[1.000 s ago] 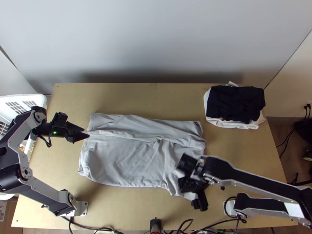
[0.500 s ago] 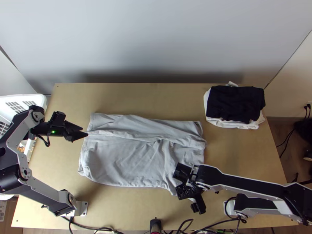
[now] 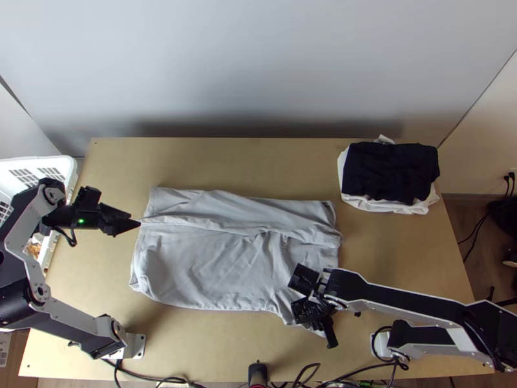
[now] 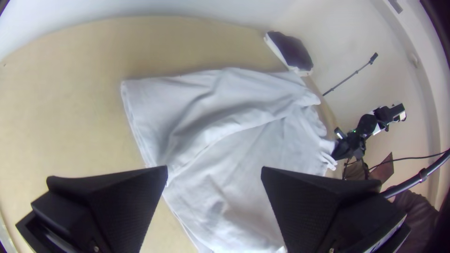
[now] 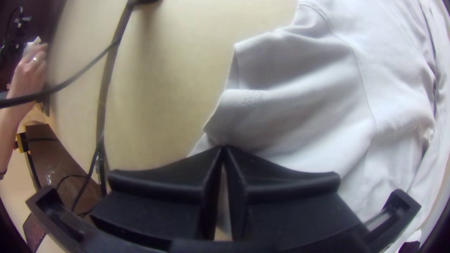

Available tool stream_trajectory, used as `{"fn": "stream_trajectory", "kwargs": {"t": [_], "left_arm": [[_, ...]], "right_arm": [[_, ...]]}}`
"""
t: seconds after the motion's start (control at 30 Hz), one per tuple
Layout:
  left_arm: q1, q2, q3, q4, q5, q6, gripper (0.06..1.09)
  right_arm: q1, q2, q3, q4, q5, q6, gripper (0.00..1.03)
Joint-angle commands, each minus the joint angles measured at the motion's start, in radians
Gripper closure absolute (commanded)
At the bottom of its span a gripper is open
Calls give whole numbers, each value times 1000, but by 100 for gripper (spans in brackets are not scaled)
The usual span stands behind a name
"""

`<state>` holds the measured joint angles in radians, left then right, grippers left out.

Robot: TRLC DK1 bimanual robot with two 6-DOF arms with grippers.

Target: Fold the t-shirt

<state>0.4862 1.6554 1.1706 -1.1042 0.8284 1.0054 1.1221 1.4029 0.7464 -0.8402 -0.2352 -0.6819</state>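
On the desk (image 3: pixel 213 346), seen from above with 12 o'clock at the far wall, the shirt (image 3: pixel 200 258) lay spread but creased, its long axis running roughly from 9 to 3 o'clock, with a loose band of cloth lapped along its 12 o'clock side. The right end effector (image 5: pixel 223 150) was the nearer one to the sleeve (image 5: pixel 290 89) at the shirt's 4 to 5 o'clock corner; its fingers were pressed together at the sleeve's edge and seemed to be pinching a bit of it. From there the body of the shirt lay toward 10 o'clock, so a fold inward would likely want a pull toward 11 or 12 o'clock, across the long axis rather than along it. The left end effector (image 4: pixel 214 174) had its fingers spread wide, pointing toward 3 o'clock, close by the shirt's 9 o'clock end where the lapped band's crease met the edge. It looked well placed to pin or take that end, though how high it stood over the cloth could not be told. Too long a pull on the right might skew the body.
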Motion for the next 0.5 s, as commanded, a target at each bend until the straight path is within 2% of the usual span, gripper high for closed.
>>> {"fn": "stream_trajectory", "kwargs": {"t": [0.0, 0.07, 0.1, 0.13, 0.3, 0.47], "left_arm": [[41, -16, -11, -22, 0, 7, 12], [52, -23, -11, -26, -2, 15, 12], [60, -26, -11, -26, -2, 19, 12], [66, -28, -9, -28, -2, 21, 12], [86, -28, -6, -40, 0, 22, 12], [83, -29, -19, -45, 11, 22, 12]], "right_arm": [[-28, -28, -2, 10, 5, 4, 80], [-62, -81, -4, -13, 8, -8, 39], [-79, -110, 4, -39, 11, -19, 28], [-96, -142, 13, -63, 11, -30, 22], [-117, -251, 27, -201, 17, -47, 19], [-110, -312, -65, -224, 17, -57, 17]]}}
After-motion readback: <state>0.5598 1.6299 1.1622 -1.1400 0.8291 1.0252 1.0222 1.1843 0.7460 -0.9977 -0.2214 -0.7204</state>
